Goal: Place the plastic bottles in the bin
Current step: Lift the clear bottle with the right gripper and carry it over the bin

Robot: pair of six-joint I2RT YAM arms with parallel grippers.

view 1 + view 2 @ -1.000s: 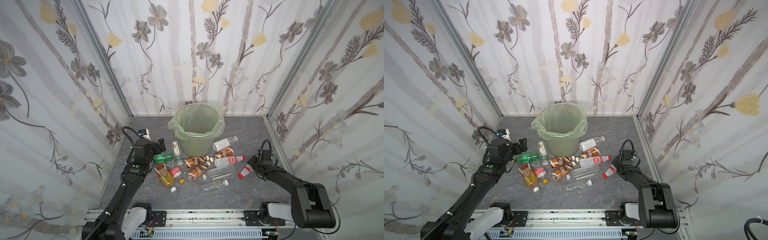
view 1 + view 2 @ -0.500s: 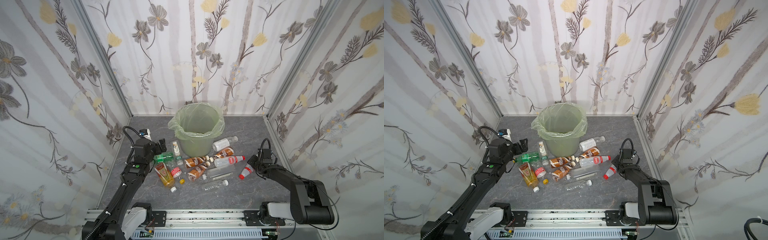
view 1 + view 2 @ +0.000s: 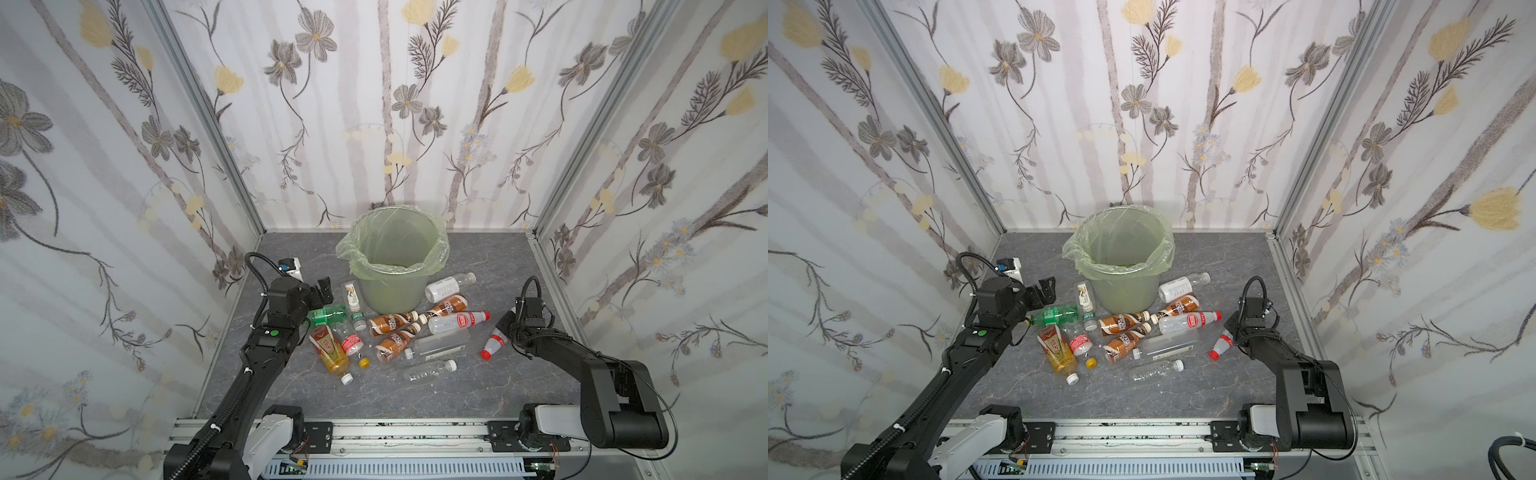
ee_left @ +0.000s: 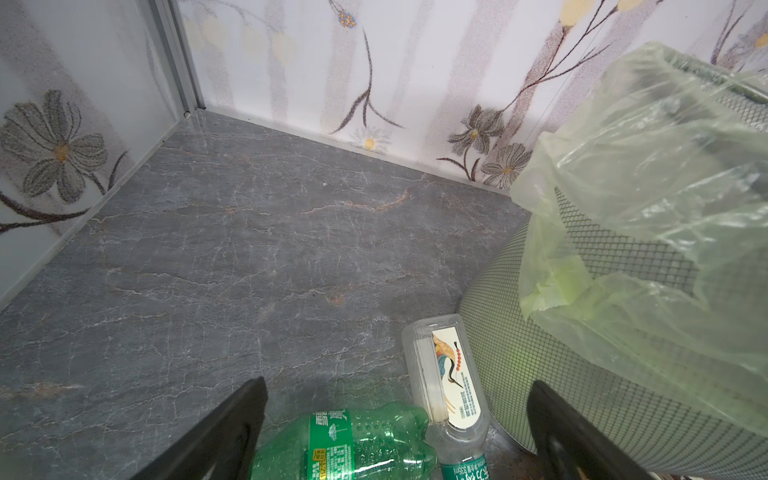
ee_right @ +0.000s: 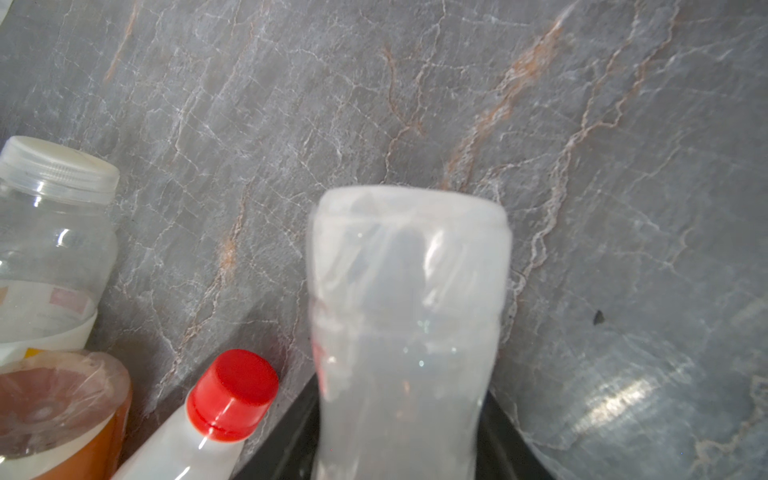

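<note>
The pale green bin point(image 3: 392, 286) with its bag stands at the back middle in both top views. Several plastic bottles lie in front of it: brown-labelled ones point(image 3: 390, 322), a red-labelled clear one point(image 3: 457, 322), an amber one point(image 3: 330, 349). My right gripper point(image 3: 505, 328) is shut on a small cloudy white bottle point(image 5: 409, 291) with a red cap point(image 3: 484, 354), which lies on the floor. My left gripper point(image 4: 399, 399) hangs open just above a green bottle point(image 4: 349, 440). A clear square bottle point(image 4: 444, 374) lies beside the green one, against the bin point(image 4: 623, 291).
Flowered walls close in the grey marble floor point(image 3: 478, 257) on three sides. A metal rail point(image 3: 415, 434) runs along the front. A white connector point(image 3: 293, 268) sits on the left arm's wrist. A loose yellow cap point(image 3: 364, 362) lies among the bottles.
The right gripper's jaws have closed in on the small red-capped bottle. The left arm has barely moved and stays open.
</note>
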